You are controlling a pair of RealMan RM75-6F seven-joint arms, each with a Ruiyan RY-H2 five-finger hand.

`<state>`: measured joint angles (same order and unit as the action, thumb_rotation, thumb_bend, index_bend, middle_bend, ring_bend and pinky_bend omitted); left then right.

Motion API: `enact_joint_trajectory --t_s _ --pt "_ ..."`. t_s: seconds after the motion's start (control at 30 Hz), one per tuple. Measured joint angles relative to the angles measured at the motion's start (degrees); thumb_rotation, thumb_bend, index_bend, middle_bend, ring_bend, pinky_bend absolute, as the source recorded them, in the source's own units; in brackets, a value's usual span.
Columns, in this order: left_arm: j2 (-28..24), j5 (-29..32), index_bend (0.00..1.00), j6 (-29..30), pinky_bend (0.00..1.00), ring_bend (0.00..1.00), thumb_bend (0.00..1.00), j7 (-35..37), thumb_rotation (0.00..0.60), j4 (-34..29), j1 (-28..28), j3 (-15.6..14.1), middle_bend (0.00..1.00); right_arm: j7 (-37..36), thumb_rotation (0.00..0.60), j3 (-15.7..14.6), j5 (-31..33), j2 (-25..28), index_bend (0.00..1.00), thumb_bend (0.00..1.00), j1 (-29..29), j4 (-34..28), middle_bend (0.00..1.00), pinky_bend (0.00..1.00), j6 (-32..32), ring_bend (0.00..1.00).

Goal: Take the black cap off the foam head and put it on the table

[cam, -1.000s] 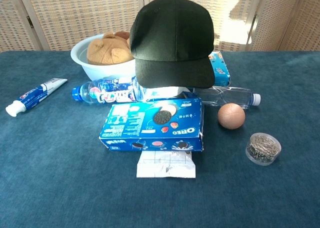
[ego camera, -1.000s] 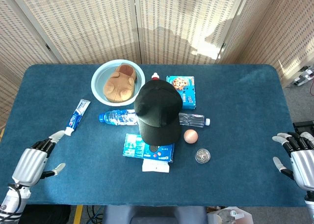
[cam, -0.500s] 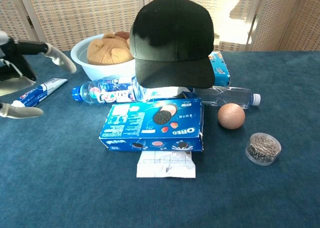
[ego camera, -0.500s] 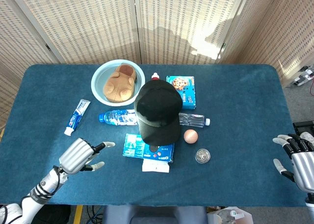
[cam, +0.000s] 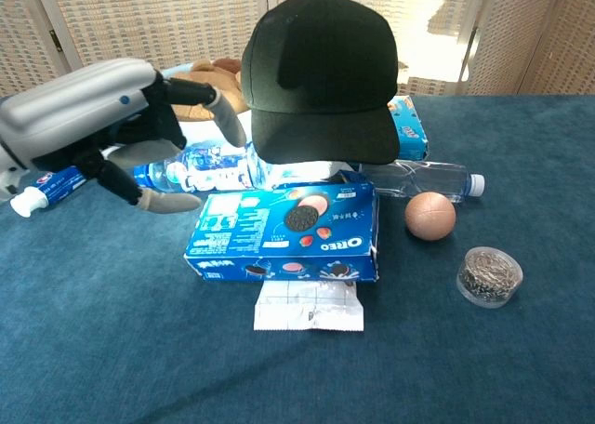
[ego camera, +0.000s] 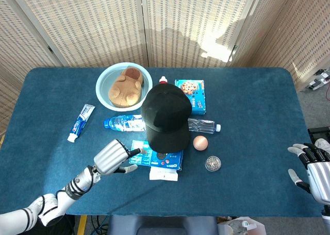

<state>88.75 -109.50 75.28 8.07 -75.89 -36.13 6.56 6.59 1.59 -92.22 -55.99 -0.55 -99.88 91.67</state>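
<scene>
On the blue table [ego camera: 247, 106], going from the left of the frame: one toothpaste tube [ego camera: 81, 122], one pale bowl [ego camera: 104, 79] holding one brown plush toy [ego camera: 126, 86], two plastic bottles, one with a blue label [ego camera: 124, 123] and one clear [ego camera: 203, 126], one blue Oreo box [ego camera: 156, 156] with one white packet [ego camera: 164, 173] at its near edge, a second blue cookie box [ego camera: 191, 96] behind, one brownish ball [ego camera: 200, 142] and one small round tub of metal bits [ego camera: 213, 164]. The one black cap [ego camera: 165, 116] sits on the foam head at the centre, brim toward the camera; the head itself is almost wholly hidden under it. The left hand [ego camera: 112, 157] hovers at lower left of centre, just beside the Oreo box, fingers [cam: 223, 117] partly closed and reaching toward the cap, holding nothing. The right hand [ego camera: 315, 168] stays at the lower right edge, fingers apart, empty.
</scene>
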Motion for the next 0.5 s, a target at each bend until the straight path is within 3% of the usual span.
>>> enact_joint_trajectory --t_s 0.5 --pt "10.4 5.2 0.39 -0.9 1.0 1.0 0.16 0.5 0.6 9.4 -6.5 2.0 1.0 -1.6 0.6 0.1 1.5 -0.2 0.33 0.28 -0.5 1.5 0.29 0.3 -0.2 0.19"
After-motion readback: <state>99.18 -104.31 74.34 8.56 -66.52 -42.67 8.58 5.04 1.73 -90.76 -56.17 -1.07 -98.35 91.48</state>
